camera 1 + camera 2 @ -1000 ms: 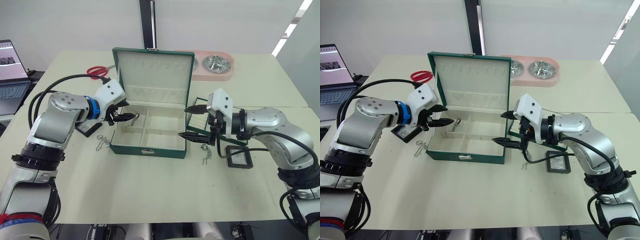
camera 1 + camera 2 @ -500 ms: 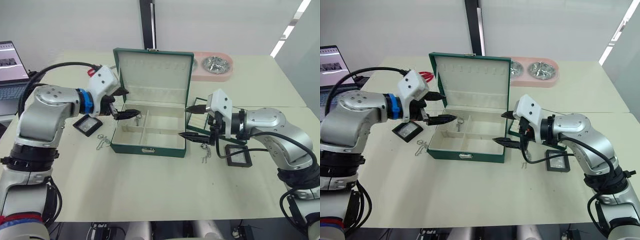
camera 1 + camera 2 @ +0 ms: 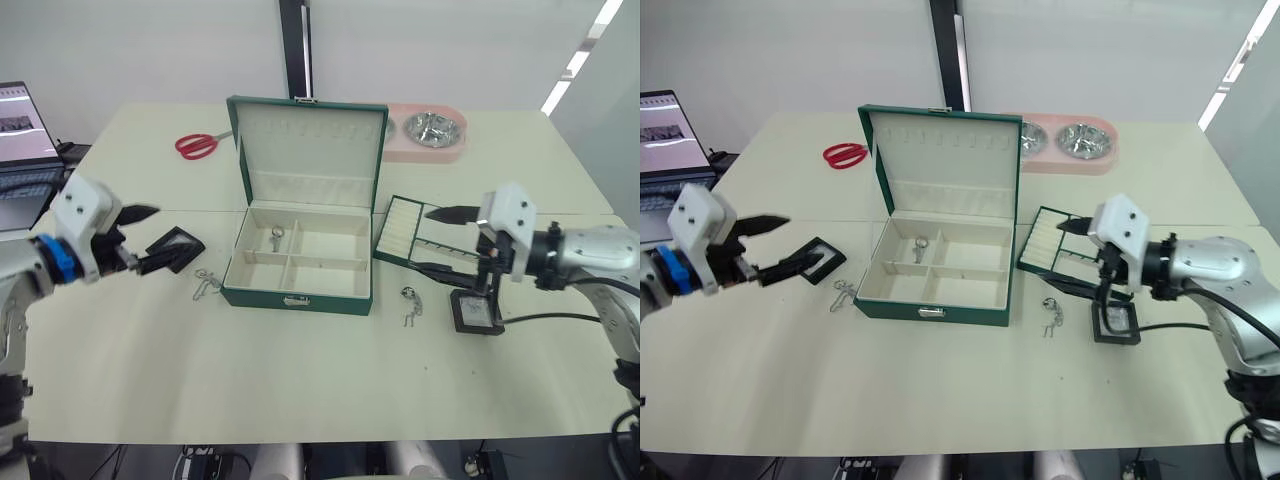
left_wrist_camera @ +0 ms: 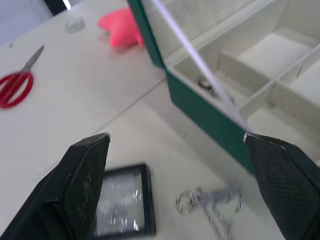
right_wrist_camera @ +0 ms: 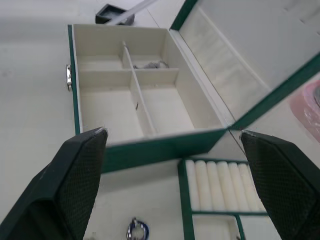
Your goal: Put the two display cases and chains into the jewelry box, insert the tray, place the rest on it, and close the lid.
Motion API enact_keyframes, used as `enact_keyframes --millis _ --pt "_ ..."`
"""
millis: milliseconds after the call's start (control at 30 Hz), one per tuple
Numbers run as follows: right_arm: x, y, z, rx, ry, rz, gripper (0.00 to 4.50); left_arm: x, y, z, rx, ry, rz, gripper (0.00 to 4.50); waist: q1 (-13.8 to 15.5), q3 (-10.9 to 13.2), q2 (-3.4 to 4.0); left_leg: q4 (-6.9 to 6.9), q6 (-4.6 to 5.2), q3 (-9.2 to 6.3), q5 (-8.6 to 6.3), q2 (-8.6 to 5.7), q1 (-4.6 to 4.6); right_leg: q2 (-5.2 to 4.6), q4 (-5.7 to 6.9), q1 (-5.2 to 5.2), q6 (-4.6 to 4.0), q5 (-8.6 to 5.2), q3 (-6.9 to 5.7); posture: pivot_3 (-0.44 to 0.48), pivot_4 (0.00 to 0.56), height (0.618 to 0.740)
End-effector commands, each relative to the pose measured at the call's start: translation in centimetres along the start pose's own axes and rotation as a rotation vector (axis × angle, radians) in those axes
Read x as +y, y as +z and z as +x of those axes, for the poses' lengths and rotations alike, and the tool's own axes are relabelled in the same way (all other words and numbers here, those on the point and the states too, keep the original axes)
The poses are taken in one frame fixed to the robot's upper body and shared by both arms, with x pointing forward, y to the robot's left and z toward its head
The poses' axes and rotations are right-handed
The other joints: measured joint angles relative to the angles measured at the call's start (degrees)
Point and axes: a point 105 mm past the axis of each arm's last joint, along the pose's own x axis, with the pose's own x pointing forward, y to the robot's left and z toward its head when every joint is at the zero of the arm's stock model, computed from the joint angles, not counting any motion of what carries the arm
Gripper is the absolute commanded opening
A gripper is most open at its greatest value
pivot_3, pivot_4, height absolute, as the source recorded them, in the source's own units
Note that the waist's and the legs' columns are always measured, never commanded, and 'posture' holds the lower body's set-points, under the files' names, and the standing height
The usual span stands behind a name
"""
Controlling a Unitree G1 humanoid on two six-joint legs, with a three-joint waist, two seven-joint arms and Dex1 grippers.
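Observation:
The dark green jewelry box (image 3: 295, 298) stands open mid-table with its lid (image 3: 308, 140) upright. One chain (image 3: 276, 237) lies in the back left compartment. A second chain (image 3: 205, 283) lies on the table left of the box, and a third (image 3: 410, 303) to its right. One display case (image 3: 176, 247) rests left of the box, just beyond my open, empty left gripper (image 3: 160, 237). The other display case (image 3: 476, 310) lies under my right arm. My right gripper (image 3: 420, 239) hangs open and empty over the tray (image 3: 400, 228), right of the box.
Red scissors (image 3: 198, 145) lie at the back left. Behind the lid stands a pink double bowl stand (image 3: 425, 132). A laptop (image 3: 25, 130) sits beyond the table's left edge.
My left gripper let the chain go in the back left compartment and drew back far to the left. My right gripper pulled away from the box's right side, toward the right.

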Motion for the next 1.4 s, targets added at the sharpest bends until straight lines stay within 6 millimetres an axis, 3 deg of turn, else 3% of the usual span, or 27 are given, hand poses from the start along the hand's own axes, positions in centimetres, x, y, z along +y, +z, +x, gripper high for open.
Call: enact_keyframes --millis 33,133,300,500,600,1400 --pt "-0.8 -0.3 -3.0 0.048 -0.064 -0.034 4.5 2.2 -2.4 -3.1 0.08 0.134 -0.041 4.46 0.0 0.0 0.0 0.01 0.05 0.0 -0.03 0.0 0.01 -0.01 0.01 0.02 0.0 0.0 0.0 0.0 0.15 0.74" --pt "-0.4 -2.5 -5.3 0.164 -0.068 -0.006 4.5 2.5 -5.2 -4.6 0.148 0.175 -0.09 4.46 0.01 -0.01 0.0 0.0 0.09 0.01 -0.06 0.0 0.05 -0.03 0.0 0.04 0.0 0.0 0.0 0.0 0.15 0.74" --pt "0.6 -5.0 -7.9 0.224 -0.112 0.193 4.5 2.2 -8.3 -6.4 0.186 0.205 -0.196 4.46 0.03 -0.02 -0.01 0.0 0.11 0.01 -0.07 0.02 0.05 -0.04 -0.01 0.07 0.0 0.0 -0.02 0.0 0.15 0.74" --pt "2.2 -8.5 -10.7 0.353 -0.14 0.274 4.5 1.4 -11.0 -8.6 0.225 0.234 -0.284 4.46 -0.02 -0.04 -0.02 -0.03 0.13 0.03 -0.09 0.03 0.06 -0.05 -0.04 0.07 0.0 0.0 -0.02 0.0 0.15 0.74" --pt "2.7 -9.2 -11.3 0.381 -0.152 0.285 4.5 1.3 -12.4 -9.9 0.243 0.268 -0.313 4.46 -0.1 -0.06 -0.01 -0.04 0.13 0.05 -0.1 0.04 0.08 -0.05 -0.04 0.08 0.01 0.0 -0.01 0.0 0.15 0.74" --pt "2.2 -8.9 -11.1 0.39 -0.11 0.211 4.5 0.5 -11.1 -8.5 0.2 0.211 -0.287 4.46 -0.03 -0.09 -0.03 -0.04 0.14 0.05 -0.11 0.05 0.09 -0.05 -0.06 0.1 0.01 0.0 -0.02 0.0 0.15 0.74"
